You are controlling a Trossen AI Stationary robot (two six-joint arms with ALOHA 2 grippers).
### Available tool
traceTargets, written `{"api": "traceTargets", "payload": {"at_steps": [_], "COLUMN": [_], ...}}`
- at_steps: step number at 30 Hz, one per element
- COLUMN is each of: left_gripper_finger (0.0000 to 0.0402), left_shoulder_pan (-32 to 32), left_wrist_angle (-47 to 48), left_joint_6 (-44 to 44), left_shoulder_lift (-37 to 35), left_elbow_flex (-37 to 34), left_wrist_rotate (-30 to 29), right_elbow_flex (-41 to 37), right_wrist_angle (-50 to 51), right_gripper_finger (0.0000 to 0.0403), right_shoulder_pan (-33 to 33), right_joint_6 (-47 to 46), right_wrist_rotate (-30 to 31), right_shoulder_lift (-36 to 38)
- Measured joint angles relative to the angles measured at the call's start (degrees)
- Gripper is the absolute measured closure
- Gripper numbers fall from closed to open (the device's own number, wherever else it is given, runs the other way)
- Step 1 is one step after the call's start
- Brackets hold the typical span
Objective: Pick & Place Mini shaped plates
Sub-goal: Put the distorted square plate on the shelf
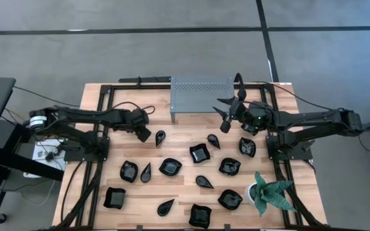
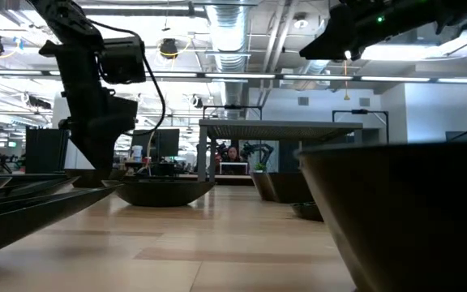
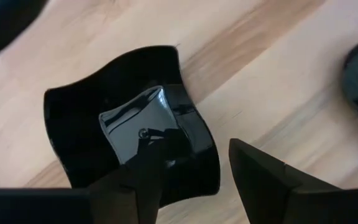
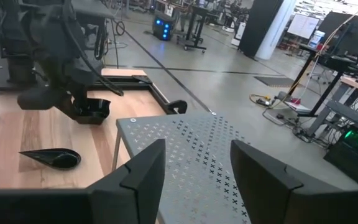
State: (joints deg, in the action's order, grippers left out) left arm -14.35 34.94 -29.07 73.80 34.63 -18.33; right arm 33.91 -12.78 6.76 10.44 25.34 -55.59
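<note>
Hovering low over the left part of the wooden table (image 1: 185,142), the left gripper (image 3: 194,171) has its two dark fingers spread apart, and between and beneath them lies a square plate (image 3: 132,134) with wavy upturned edges; one finger overlaps its rim in the left wrist view, but whether it touches cannot be told. The right gripper (image 1: 223,114) is raised beside the grey perforated shelf (image 1: 201,95), jaws parted and holding nothing, its wrist view looking down over the shelf top. The mini shaped plates are glossy black, reflecting light in their hollows: a teardrop plate (image 1: 160,137) lies just beside the left gripper, and others, squares, leaves and wavy rounds, are scattered across the middle and front of the table, such as a wavy square one (image 1: 199,153). A green spiky plant (image 1: 270,192) stands at the front right corner. The tabletop is pale planked wood framed by black rails. Beyond it the low view shows an open workshop with ceiling ducts, monitors and a person (image 2: 233,156) seated far off.
</note>
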Motion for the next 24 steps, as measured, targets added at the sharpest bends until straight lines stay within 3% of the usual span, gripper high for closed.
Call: {"api": "traceTargets", "payload": {"at_steps": [11, 15, 20, 24], "left_gripper_finger": [0.0260, 0.0301, 0.0385, 0.0393], "left_shoulder_pan": [0.00, 0.02, 0.94, 4.05], "left_wrist_angle": [-0.85, -1.10, -1.27, -1.26], "left_joint_6": [-3.13, -3.15, -3.13, -2.96], "left_shoulder_lift": [4.51, 5.67, 3.79, -0.50], "left_elbow_flex": [0.01, 0.00, 0.02, 0.35], "left_wrist_rotate": [-1.18, -1.18, -1.32, -1.26], "right_elbow_flex": [0.00, 0.00, 0.00, 0.00], "right_wrist_angle": [0.33, 0.33, 0.67, 1.36], "right_gripper_finger": [0.0232, 0.0234, 0.0233, 0.0233], "right_shoulder_pan": [0.00, 0.00, 0.00, 0.00], "right_joint_6": [0.00, 0.00, 0.00, 0.01], "right_wrist_rotate": [0.00, 0.00, 0.00, 0.00], "right_shoulder_lift": [0.00, 0.00, 0.00, 0.00]}}
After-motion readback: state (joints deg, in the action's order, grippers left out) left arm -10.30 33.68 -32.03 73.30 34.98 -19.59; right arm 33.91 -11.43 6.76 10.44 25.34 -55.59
